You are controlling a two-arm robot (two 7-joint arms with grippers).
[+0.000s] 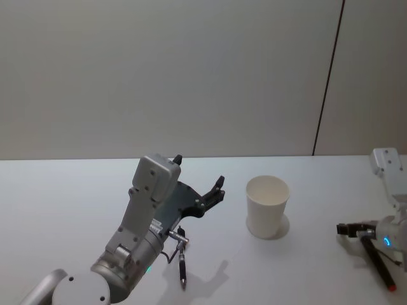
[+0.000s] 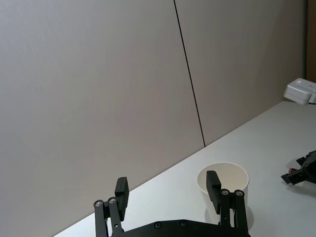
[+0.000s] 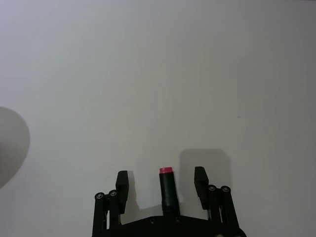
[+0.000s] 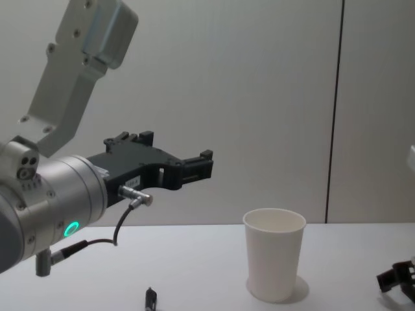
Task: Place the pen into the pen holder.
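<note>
The pen holder, a white paper cup [image 1: 267, 206] [image 4: 274, 262] [image 2: 232, 174], stands upright on the white table. A black pen [image 1: 182, 264] [image 4: 150, 299] lies on the table under my left arm. My left gripper [image 1: 199, 170] [image 4: 194, 168] [image 2: 167, 193] hovers open and empty above the table, left of the cup. At the right, a second black pen with a pink end [image 1: 379, 267] [image 3: 167, 190] lies on the table. My right gripper [image 1: 344, 229] [image 3: 161, 183] [image 4: 394, 280] is low and open, and this pen lies between its fingers without touching them.
The white table [image 1: 70, 203] runs back to a plain grey wall [image 1: 191, 76] with a dark vertical seam. The right arm's white wrist housing [image 1: 386, 164] [image 2: 301, 91] stands right of the cup.
</note>
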